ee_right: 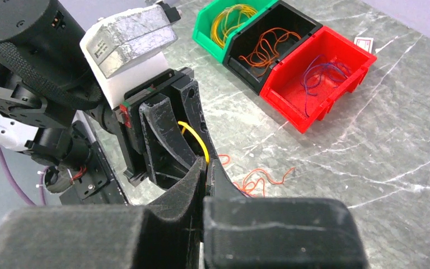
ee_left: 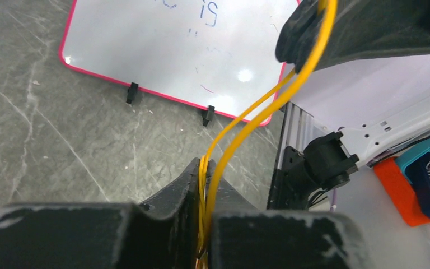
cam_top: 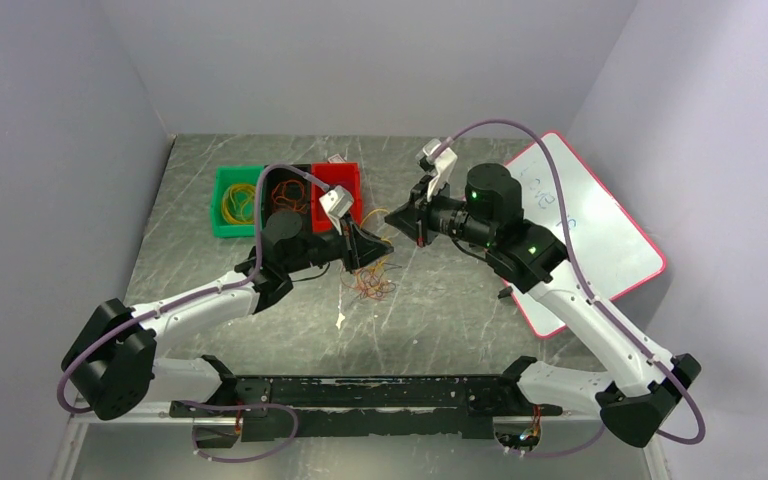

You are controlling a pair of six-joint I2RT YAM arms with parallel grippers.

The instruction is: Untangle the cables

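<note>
A yellow cable point(ee_left: 246, 120) is stretched as a thin loop between both grippers above the table's middle. My left gripper point(ee_left: 206, 163) is shut on one end of it, strands pinched between the jaws. My right gripper point(ee_right: 208, 163) is shut on the other end point(ee_right: 197, 137), tip to tip with the left gripper's fingers point(ee_right: 168, 134). In the top view the left gripper point(cam_top: 388, 247) and right gripper point(cam_top: 392, 216) nearly meet. A tangle of orange and red cables point(cam_top: 372, 282) hangs and lies just below them, and also shows on the table point(ee_right: 257, 179).
Three bins stand at the back: green point(cam_top: 217, 205) with yellow loops, black point(cam_top: 278, 178) with orange ones, red point(cam_top: 352, 176) with blue-purple ones. A pink-rimmed whiteboard point(cam_top: 600, 240) lies on the right. A small white scrap point(cam_top: 340, 320) lies on the table in front of the tangle.
</note>
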